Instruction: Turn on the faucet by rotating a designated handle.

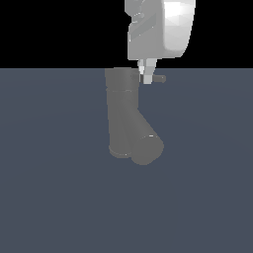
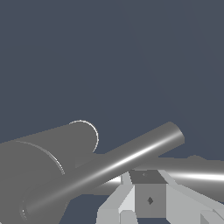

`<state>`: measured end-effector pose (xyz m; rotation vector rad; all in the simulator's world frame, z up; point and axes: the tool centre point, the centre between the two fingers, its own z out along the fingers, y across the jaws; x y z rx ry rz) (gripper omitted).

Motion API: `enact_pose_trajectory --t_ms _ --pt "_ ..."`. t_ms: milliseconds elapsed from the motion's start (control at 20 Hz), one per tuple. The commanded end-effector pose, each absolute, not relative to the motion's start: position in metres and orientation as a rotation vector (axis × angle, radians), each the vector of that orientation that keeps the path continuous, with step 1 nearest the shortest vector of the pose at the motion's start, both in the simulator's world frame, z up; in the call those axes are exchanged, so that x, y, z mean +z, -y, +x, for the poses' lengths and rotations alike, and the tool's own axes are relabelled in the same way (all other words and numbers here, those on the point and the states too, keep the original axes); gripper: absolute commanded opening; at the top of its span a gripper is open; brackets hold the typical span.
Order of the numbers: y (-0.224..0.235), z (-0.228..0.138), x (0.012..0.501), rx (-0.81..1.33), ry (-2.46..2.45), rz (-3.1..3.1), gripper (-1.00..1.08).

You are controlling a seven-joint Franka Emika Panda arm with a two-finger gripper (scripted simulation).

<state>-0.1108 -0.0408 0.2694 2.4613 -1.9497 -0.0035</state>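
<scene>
The faucet (image 1: 121, 108) is a dark-grey upright tube with a thick angled spout (image 1: 145, 147) branching toward the exterior view's right. The handle (image 1: 159, 78), a thin grey rod, sticks out from its top section toward that same side. My white gripper (image 1: 147, 75) hangs from above with its fingers together, right at the handle's root beside the tube. In the wrist view the fingertips (image 2: 148, 192) are right by a shiny diagonal rod, the handle (image 2: 197, 173). A second shiny tube runs horizontally behind it.
A flat blue-grey floor (image 1: 59, 197) spreads around the faucet, with black background behind my arm.
</scene>
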Motion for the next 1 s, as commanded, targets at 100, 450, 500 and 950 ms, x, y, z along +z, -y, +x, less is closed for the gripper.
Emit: enact_pose_trajectory --t_ms 100,450,500,950 --pt "0.052 -0.101 0.269 -0.002 1.964 2.452 -1.0" --pt "0.065 -0.085 0.269 -0.001 1.973 2.444 -1.0" --pt "0.066 -0.083 0.269 -0.001 1.975 2.443 -1.0" --pt "0.082 -0.065 0.269 0.0 1.986 2.433 -1.0"
